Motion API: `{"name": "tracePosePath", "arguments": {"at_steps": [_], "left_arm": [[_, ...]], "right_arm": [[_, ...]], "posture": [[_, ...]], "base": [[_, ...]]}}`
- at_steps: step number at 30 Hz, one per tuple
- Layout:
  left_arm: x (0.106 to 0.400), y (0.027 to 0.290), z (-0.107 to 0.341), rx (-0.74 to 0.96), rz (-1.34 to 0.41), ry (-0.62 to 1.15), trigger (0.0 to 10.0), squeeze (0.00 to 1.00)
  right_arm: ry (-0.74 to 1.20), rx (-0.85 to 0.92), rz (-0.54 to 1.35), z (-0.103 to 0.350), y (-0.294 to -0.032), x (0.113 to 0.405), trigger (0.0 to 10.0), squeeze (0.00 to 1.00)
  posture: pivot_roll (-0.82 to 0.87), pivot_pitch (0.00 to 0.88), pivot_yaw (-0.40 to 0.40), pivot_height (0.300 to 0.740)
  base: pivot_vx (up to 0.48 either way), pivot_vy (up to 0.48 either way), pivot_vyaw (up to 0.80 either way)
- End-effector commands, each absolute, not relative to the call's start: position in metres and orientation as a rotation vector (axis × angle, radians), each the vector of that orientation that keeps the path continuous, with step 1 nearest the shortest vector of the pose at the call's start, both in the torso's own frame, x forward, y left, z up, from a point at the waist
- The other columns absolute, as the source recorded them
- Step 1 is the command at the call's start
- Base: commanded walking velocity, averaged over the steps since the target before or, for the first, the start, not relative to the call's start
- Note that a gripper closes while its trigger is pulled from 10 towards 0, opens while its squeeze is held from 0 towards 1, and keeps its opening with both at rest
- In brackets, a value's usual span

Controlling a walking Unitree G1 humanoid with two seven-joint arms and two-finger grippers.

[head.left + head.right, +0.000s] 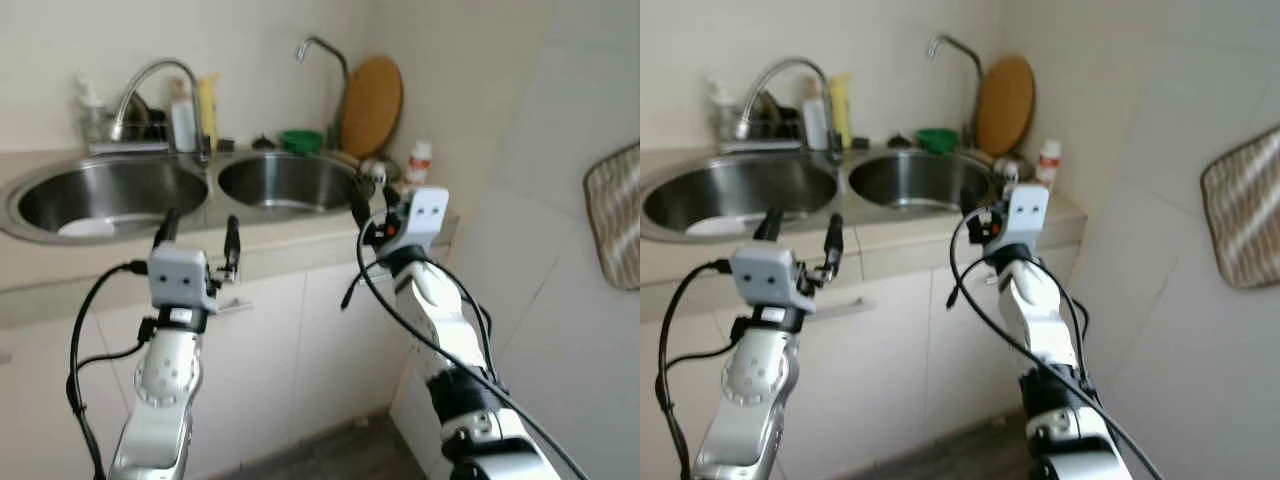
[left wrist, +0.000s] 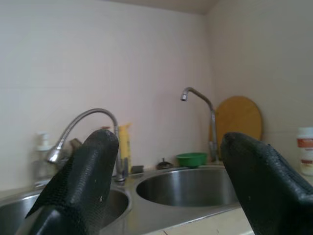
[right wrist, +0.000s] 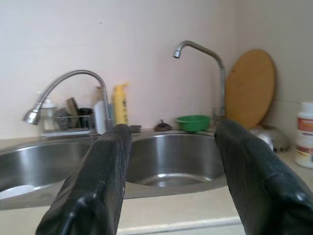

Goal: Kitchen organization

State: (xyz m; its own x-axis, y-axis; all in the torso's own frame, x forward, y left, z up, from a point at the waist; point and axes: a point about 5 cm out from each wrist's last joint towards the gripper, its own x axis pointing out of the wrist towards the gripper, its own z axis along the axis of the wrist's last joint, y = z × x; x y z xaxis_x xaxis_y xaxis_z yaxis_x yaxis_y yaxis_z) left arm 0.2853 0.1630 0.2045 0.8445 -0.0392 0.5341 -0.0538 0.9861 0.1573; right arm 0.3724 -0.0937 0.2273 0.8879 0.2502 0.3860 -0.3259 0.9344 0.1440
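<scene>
A steel double sink is set into a beige counter (image 1: 290, 235), with a left basin (image 1: 110, 190) and a right basin (image 1: 285, 180). A white plate (image 1: 88, 227) lies in the left basin. My left gripper (image 1: 199, 232) is raised in front of the counter edge between the basins, open and empty. My right gripper (image 1: 370, 200) hovers at the counter's right front by the right basin, also open with nothing held. Behind the right basin stand a green bowl (image 1: 300, 140), a round wooden cutting board (image 1: 372, 105) against the wall, and a small white bottle (image 1: 420, 162) with a red label.
Two curved faucets (image 1: 150, 85) (image 3: 200, 54) rise behind the basins. A yellow bottle (image 1: 207, 110) and a dish rack (image 3: 66, 122) stand at the back. A metal bowl (image 3: 266, 137) sits by the board. A striped towel (image 1: 615, 215) hangs on the right wall. White cabinet doors (image 1: 290, 350) lie below.
</scene>
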Motion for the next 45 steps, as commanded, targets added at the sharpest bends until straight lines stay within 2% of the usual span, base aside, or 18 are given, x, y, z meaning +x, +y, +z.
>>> {"name": "tracePosePath", "arguments": {"at_steps": [1, 14, 23, 39, 45], "left_arm": [[0.285, 0.158, 0.21, 0.165, -0.011, -0.592, 10.0, 0.0], [0.286, 0.153, 0.207, 0.2, -0.035, -0.587, 10.0, 0.0], [0.287, 0.153, 0.204, 0.21, -0.042, -0.572, 10.0, 0.0], [0.288, 0.152, 0.196, 0.155, -0.054, -0.517, 10.0, 0.0], [0.288, 0.15, 0.196, 0.16, -0.065, -0.522, 10.0, 0.0]], "right_arm": [[-0.384, 0.2, 0.275, 0.229, -0.104, 0.372, 10.0, 0.0], [-0.396, 0.184, 0.248, 0.228, -0.105, 0.37, 10.0, 0.0], [-0.404, 0.146, 0.234, 0.226, -0.106, 0.368, 10.0, 0.0], [-0.376, 0.114, 0.198, 0.216, -0.109, 0.366, 10.0, 0.0], [-0.376, 0.112, 0.191, 0.216, -0.109, 0.365, 10.0, 0.0]], "posture": [[0.07, 0.0, -0.081, 0.736], [0.06, 0.0, -0.077, 0.736], [0.06, 0.0, -0.072, 0.736], [0.05, 0.0, -0.067, 0.736], [0.05, 0.0, -0.067, 0.736]], "base": [[0.0, 0.0, -0.8], [0.0, 0.0, -0.8], [0.0, -0.393, -0.8], [0.0, 0.0, -0.8], [0.0, 0.48, -0.8]]}}
